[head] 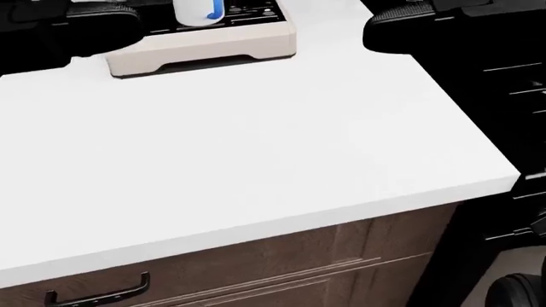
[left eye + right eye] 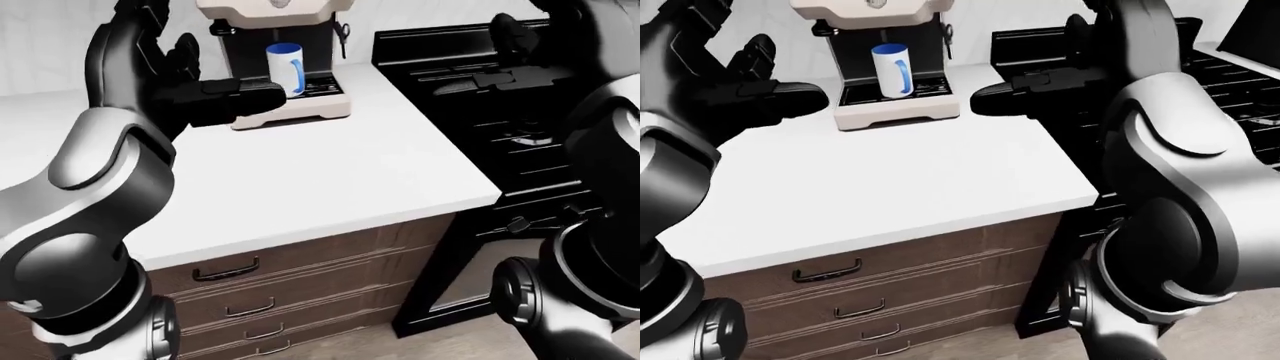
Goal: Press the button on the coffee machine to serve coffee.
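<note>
**Both hands raised short of the coffee machine**

The coffee machine (image 2: 275,56) is standing at the top of the eye views on the white counter (image 2: 330,180), with a white and blue mug (image 2: 285,69) sitting on its tray under the spout. The button is too small to pick out; only a dark mark is showing on the cream top panel.

The left hand (image 2: 175,75) is hanging just left of the machine, fingers spread and holding nothing. The right hand (image 2: 1040,79) is hovering to the machine's right, beside the black stove (image 2: 520,112), its fingers loosely extended and empty.

The likely trouble: a thick finger reaching for the top panel may be clipping the mug and tipping it, or pushing the machine away across the counter instead of pressing the button.
</note>
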